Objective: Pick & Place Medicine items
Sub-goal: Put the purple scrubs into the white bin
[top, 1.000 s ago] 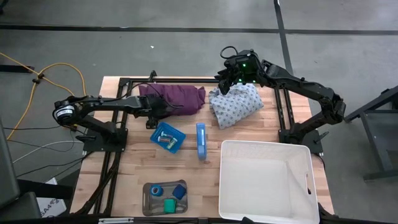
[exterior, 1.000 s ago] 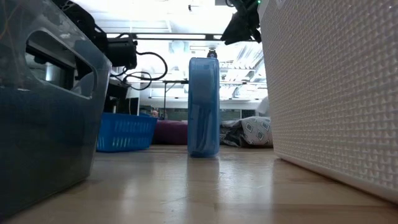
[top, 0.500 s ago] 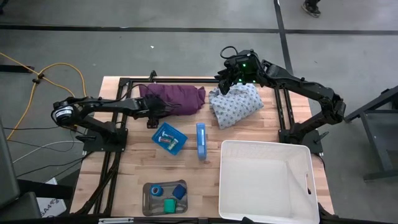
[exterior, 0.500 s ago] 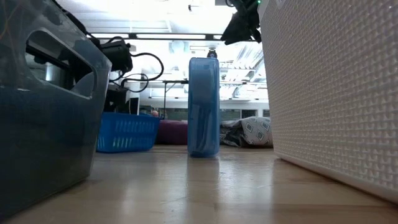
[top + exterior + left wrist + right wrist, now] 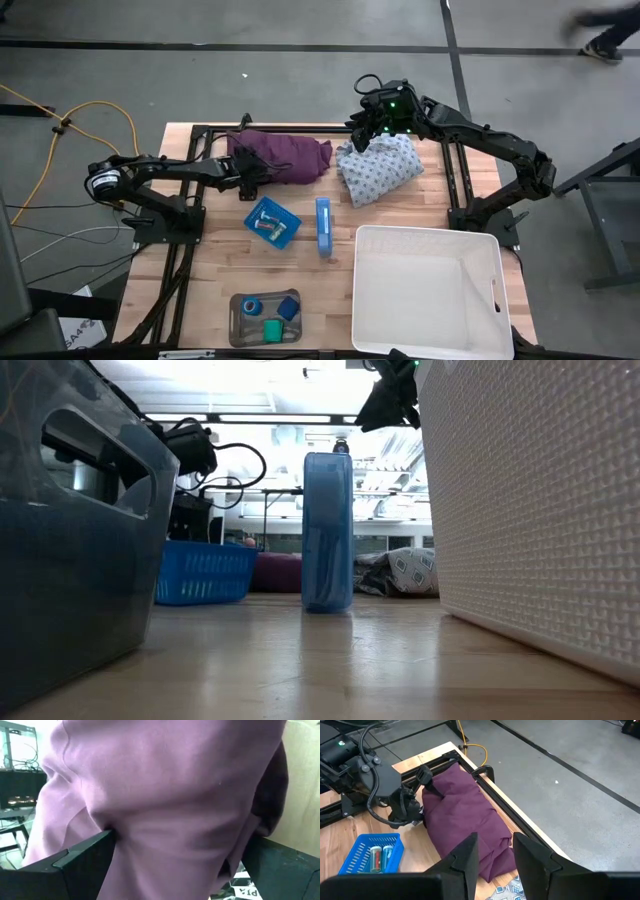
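A grey tray [image 5: 238, 300] near the front edge holds a blue roll [image 5: 252, 306], a green roll [image 5: 271, 329] and a small blue block [image 5: 289, 307]. Small pale vials [image 5: 266, 226] lie in a blue basket [image 5: 287, 216] at mid-table. My left gripper [image 5: 257, 172] is open against the left end of a purple cloth [image 5: 285, 158], which fills the gap between its fingers [image 5: 180, 840]. My right gripper [image 5: 370, 130] hangs above a patterned cloth [image 5: 380, 168], open a little, with nothing between its fingers [image 5: 492, 852]. My left gripper meets the purple cloth's left end [image 5: 150, 820] with open fingers, slanting down from the table's left. One fingertip [image 5: 102, 837] creases the cloth, and the bulk bulges between the two fingers. The cloth lies bunched on the table.
A tall blue box [image 5: 323, 226] stands upright right of the basket. A large white bin [image 5: 430, 240] fills the front right. Black frame rails [image 5: 200, 130] run along the far and left sides. In the low view the tray wall [image 5: 70, 540] and bin wall [image 5: 540, 510] flank the box.
My left gripper has tipped further down and edged toward the far edge into the purple cloth's left end, staying open. The cloth's left end has shifted slightly under it. My right gripper has kept still.
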Motion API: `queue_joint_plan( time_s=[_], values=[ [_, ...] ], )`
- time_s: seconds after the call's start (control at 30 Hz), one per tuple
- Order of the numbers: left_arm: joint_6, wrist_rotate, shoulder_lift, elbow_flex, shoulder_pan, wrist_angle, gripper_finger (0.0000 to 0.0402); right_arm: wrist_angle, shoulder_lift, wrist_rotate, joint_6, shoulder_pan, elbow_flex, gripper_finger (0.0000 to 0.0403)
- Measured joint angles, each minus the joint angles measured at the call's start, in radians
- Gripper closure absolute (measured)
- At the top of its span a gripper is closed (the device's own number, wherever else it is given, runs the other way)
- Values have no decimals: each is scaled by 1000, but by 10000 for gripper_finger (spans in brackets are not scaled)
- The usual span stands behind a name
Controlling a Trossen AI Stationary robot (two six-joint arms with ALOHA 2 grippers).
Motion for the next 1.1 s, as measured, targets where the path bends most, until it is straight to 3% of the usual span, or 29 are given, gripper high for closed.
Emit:
queue_joint_plan(
  time_s=[0.5,1.1],
  values=[
    [-29,23,-1,-47,6,100,12,0,0,0,0,0,0,293],
    [-88,30,-1,-80,6,136,170,0,0,0,0,0,0,293]
  ],
)
